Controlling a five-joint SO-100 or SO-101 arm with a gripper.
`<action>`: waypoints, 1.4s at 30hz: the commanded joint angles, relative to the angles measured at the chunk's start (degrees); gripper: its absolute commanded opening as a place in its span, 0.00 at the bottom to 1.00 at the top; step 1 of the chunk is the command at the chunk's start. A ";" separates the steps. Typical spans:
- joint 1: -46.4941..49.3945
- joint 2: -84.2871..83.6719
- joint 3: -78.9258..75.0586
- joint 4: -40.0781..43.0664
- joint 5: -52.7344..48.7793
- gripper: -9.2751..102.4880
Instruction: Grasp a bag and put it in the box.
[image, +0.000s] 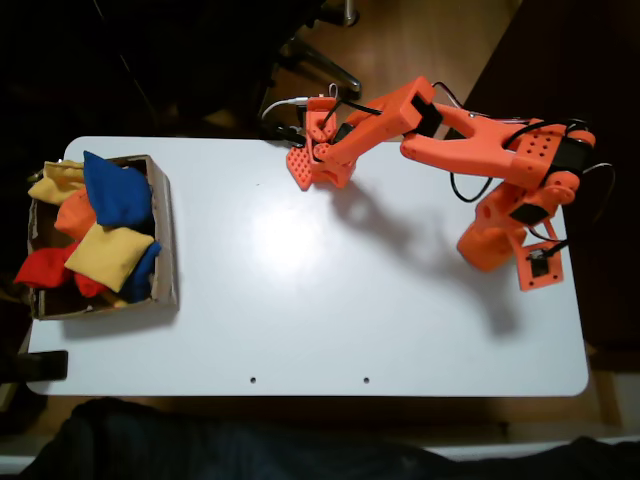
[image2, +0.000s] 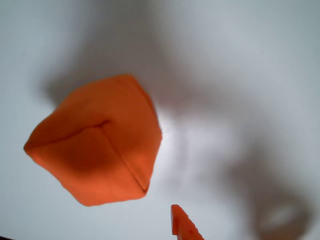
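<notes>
- The bag (image2: 97, 142), a plump orange beanbag, lay on the white table (image: 330, 300) directly under the wrist camera; in the wrist view it sat left of centre, seams meeting near its middle, with no clear long axis since it looked roughly squarish.
- In the fixed view the bag (image: 300, 163) showed near the table's right end, right at the gripper (image: 318, 160), hard to separate from the arm's own orange.
- The gripper hung just above and beside the bag: one fingertip (image2: 184, 225) entered the wrist view from the bottom edge, to the right of the bag and not touching it. The fingers looked apart and held nothing, so the bag seemed to lie between or just left of them.
- The box (image: 165, 240) stood at the table's left end in the fixed view, well apart from the bag, so the carry would run leftward across the table.
- Count: one bag on the table; one box; inside it roughly two yellow, two blue, one orange and one or two red beanbags, heaped and overlapping.
</notes>
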 joint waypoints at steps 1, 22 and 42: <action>0.44 -0.79 -0.70 0.62 0.44 0.76; 0.09 -15.56 -12.13 -1.41 3.34 0.76; 0.09 -18.98 -13.80 -0.79 9.67 0.33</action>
